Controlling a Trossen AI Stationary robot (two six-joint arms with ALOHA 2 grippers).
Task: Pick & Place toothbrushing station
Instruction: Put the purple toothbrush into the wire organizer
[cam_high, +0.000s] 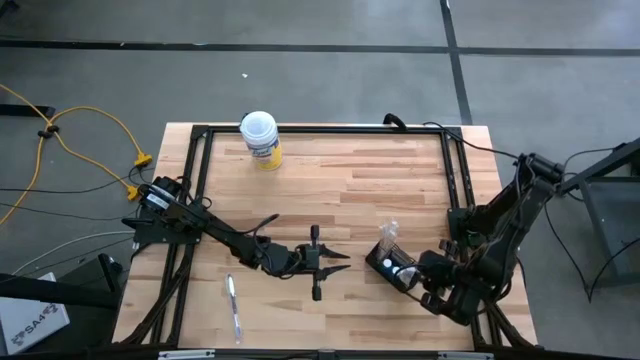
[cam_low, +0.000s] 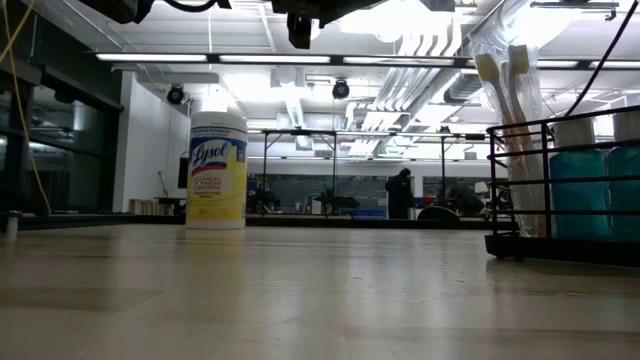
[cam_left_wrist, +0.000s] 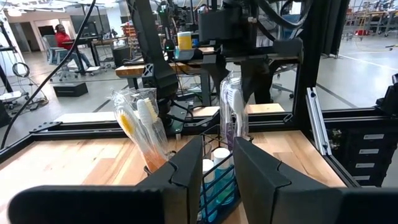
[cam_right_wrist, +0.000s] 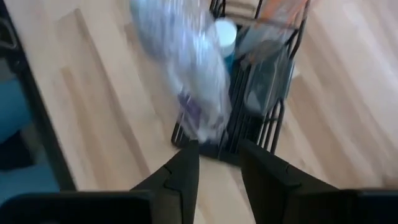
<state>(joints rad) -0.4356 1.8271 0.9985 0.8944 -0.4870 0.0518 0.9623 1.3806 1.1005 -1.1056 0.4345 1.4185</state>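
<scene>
The toothbrushing station sits on the wooden surface, near the right side and toward the near edge. It is a small black wire holder. Wrapped toothbrushes stand up in it, and small blue bottles sit inside its bars. It rests flat on the surface in the low view, so nothing is lifting it.

The right gripper is just beside the station, on its right. In its own wrist view the two dark fingers stand apart, with the station's black bars just past the tips. They do not seem to pinch anything. So this gripper looks released, and it is lined up with the station, maybe to take hold or after letting go.

The left gripper hangs over the middle of the surface, near the front edge. Its fingers stand apart with nothing between them. It points at the station from the left, well apart from it. I think it is waiting its turn.

A white tub with a yellow label stands at the far edge, away from both arms. A pen lies near the front left.
</scene>
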